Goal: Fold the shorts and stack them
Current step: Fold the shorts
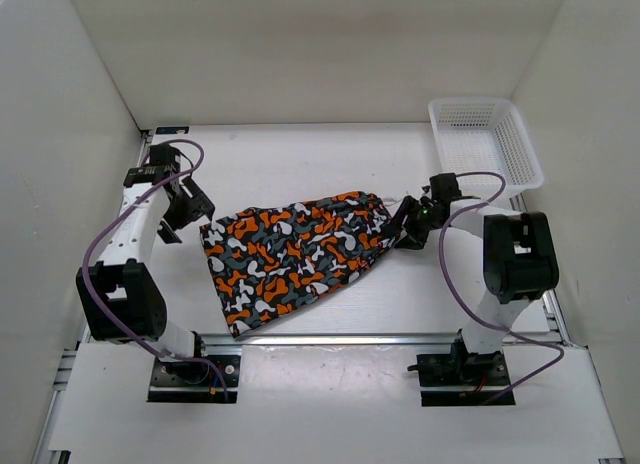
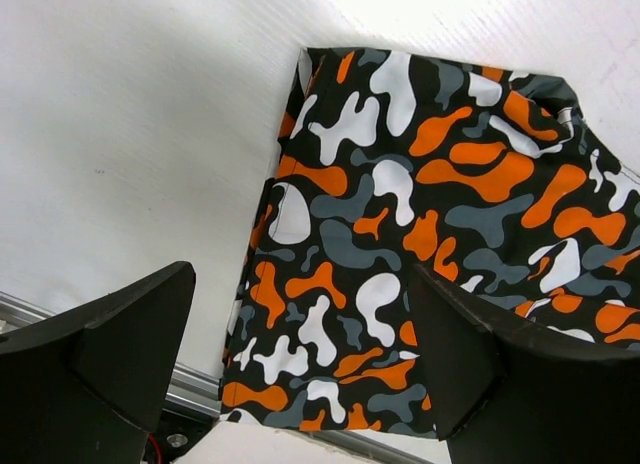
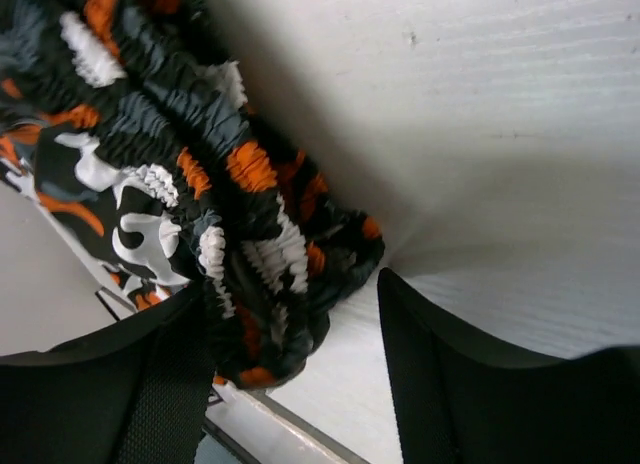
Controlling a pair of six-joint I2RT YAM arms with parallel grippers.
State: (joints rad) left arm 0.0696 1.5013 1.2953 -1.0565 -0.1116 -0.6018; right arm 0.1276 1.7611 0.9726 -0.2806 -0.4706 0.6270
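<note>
While left hand (image 2: 302,284) gapes empty, right hand (image 3: 292,284) — parted — touches shorts (image 1: 295,249) waistband (image 3: 262,249).

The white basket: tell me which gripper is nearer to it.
Right. The right gripper sits at the waistband end of the shorts, just short of the basket; the left gripper is beyond the shorts' opposite end, much farther away.
</note>
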